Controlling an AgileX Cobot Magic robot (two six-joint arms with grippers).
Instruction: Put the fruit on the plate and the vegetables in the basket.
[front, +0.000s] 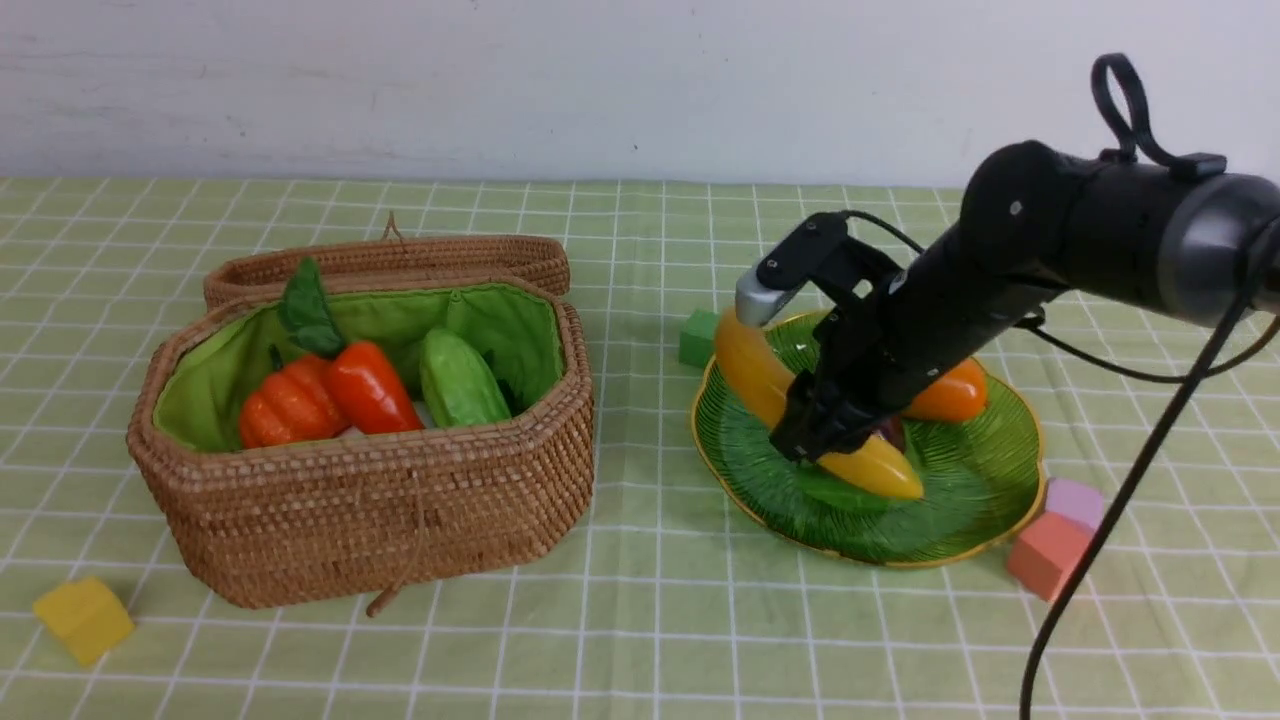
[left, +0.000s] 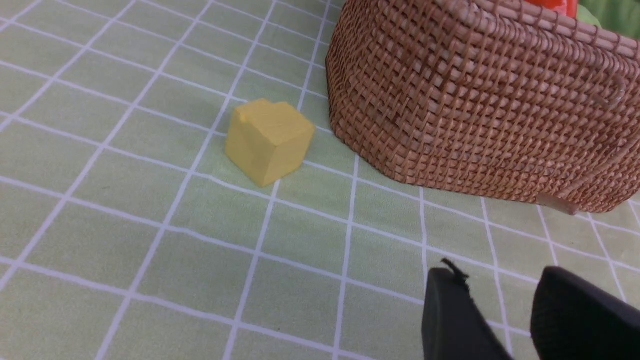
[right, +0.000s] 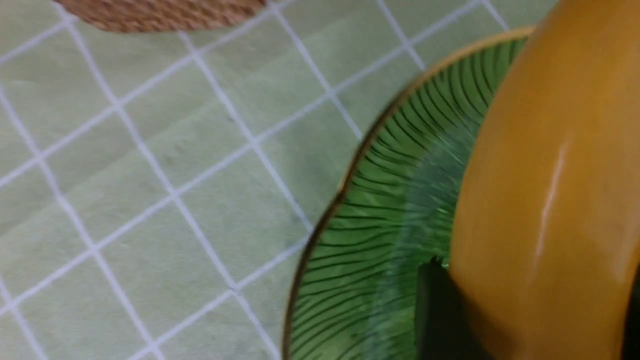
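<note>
The right gripper's fingers (right: 440, 310) clasp the banana (front: 790, 400) over the plate (front: 960, 500), the left gripper's fingers (left: 452, 320) stand apart, empty, near the basket (front: 380, 500), which holds the pumpkin (front: 285, 405), pepper (front: 370, 390) and cucumber (front: 460, 380).

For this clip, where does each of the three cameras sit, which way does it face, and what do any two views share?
Front: between the arms, facing forward over basket, plate and right gripper holding the banana; only the right arm shows.
Left wrist: faces down at the yellow cube beside the basket; its fingertips show.
Right wrist: close on banana and plate; one finger shows.
Shared: the basket appears in all three.
</note>
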